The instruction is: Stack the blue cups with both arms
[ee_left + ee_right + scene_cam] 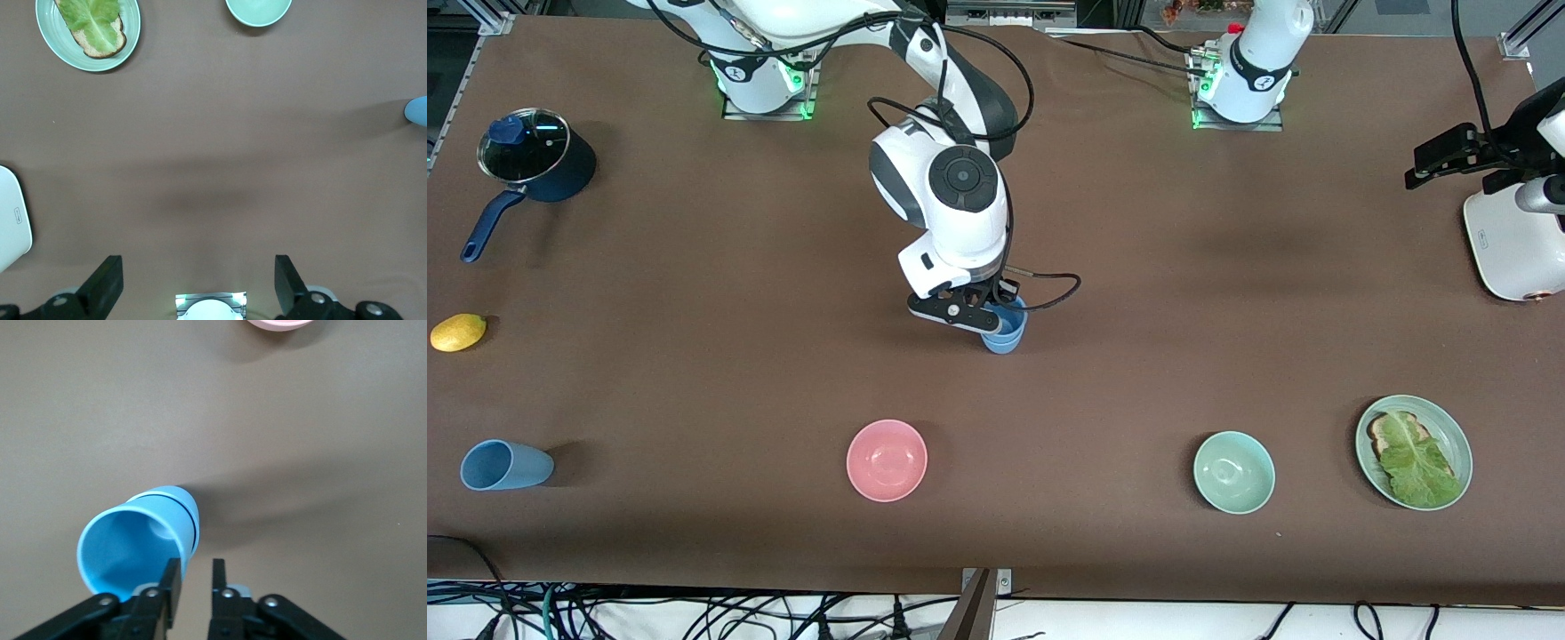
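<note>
Two blue cups stand nested one in the other at the table's middle; in the right wrist view the blue cups show the inner one's rim above the outer. My right gripper is down at their rim, and the right gripper is open by a narrow gap with bare table showing in it and one finger against the cup wall. Another blue cup stands upright at the right arm's end, near the front camera. My left gripper waits open, high over the left arm's end.
A pink bowl and a mint-green bowl sit nearer the front camera than the stack. A plate with bread and lettuce and a white appliance are at the left arm's end. A lidded pot and a lemon are at the right arm's end.
</note>
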Tool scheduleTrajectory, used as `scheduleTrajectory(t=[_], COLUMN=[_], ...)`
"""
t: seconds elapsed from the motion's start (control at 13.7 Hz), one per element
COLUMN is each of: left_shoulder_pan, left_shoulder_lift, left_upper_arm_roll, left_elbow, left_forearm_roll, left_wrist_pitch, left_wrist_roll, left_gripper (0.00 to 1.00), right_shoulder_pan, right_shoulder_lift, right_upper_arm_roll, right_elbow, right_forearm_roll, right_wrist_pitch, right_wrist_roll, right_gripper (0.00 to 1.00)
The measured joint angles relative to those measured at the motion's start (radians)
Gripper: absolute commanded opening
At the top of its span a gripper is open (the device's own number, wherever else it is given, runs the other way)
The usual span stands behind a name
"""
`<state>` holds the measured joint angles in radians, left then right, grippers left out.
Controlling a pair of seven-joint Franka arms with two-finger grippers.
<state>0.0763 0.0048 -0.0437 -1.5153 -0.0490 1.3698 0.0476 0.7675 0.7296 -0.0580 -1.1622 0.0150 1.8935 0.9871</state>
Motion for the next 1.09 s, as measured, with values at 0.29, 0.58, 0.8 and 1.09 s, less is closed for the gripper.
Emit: scheduleTrajectory(t=[0.29,0.58,0.8,1.09], left_shoulder_pan=[0.0,0.0,0.0,-0.001], left_shoulder_lift=[0.001,0.001,0.001,0.001], left_upper_arm_roll=[0.0,0.0,0.0,0.0], left_elbow=[0.0,0.0,0.0,0.001], left_forearm_roll=[0.0,0.0,0.0,0.0], left_wrist_pitch=[0.0,0.0,0.0,0.0], left_wrist_roll=[0.0,0.0,0.0,0.0], left_gripper=[1.0,1.0,1.0,1.0], right_shoulder_pan=[-0.001,-0.022,-0.092,-0.212], right_shoulder_lift=[-0.002,-0.031,-0.082,-0.179], right_upper_arm_roll=[-0.015,-0.044,-0.049,-0.054], right_elbow=[0.012,0.031,0.038,0.042], right_forearm_roll=[-0.001,-0.003,-0.003,0.009], right_wrist_pitch=[0.0,-0.062,-0.148,-0.288], right_wrist_roll=[0.0,-0.063,-0.206,-0.45], right_gripper=[1.0,1.0,1.0,1.0])
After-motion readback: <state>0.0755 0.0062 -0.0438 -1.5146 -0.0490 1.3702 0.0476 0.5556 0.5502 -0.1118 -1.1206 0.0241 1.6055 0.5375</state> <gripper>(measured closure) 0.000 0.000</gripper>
